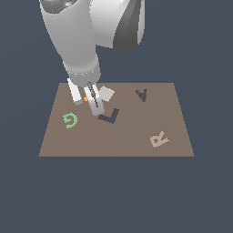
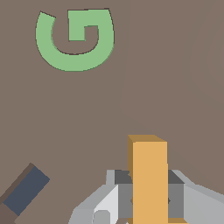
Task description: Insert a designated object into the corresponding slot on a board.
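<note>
My gripper (image 1: 86,103) hangs over the brown board (image 1: 136,145), shut on the orange L-shaped piece (image 1: 85,98), of which only a sliver shows between the white fingers (image 1: 95,105). In the wrist view the orange piece (image 2: 148,175) stands out between the grey jaws of the gripper (image 2: 148,205). The dark navy L-shaped slot (image 1: 109,117) lies on the board just to the exterior view's right of the fingers; one end of the slot (image 2: 25,190) shows in the wrist view. How high the piece is above the board I cannot tell.
A green G (image 1: 70,120) (image 2: 74,39) lies on the board at the exterior view's left of the gripper. A pale pink R (image 1: 159,139) sits near the right front, a dark A-shaped recess (image 1: 142,94) at the back, and a light grey square (image 1: 106,93) behind the slot.
</note>
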### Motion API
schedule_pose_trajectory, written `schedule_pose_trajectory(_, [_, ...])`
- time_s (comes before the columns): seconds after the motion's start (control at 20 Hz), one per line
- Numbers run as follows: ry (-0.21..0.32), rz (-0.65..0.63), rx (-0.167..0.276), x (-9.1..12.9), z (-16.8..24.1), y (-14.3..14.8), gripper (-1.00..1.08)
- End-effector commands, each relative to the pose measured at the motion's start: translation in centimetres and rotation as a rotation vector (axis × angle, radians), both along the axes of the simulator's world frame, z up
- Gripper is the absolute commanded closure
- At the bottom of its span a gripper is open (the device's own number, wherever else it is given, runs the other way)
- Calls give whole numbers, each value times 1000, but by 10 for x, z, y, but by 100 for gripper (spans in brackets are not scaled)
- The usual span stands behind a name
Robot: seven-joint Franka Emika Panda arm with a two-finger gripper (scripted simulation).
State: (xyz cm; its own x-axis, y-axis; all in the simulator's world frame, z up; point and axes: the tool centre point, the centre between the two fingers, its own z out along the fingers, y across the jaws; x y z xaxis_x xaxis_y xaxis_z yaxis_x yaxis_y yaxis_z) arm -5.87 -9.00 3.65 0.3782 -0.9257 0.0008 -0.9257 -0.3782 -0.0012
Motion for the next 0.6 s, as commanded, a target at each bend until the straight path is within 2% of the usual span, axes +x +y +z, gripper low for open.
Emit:
schedule_pose_trajectory(0.0, [-1,-83,0,6,1,10,108])
schedule_pose_trajectory(0.55, [-2,-424,0,41,3,42,108])
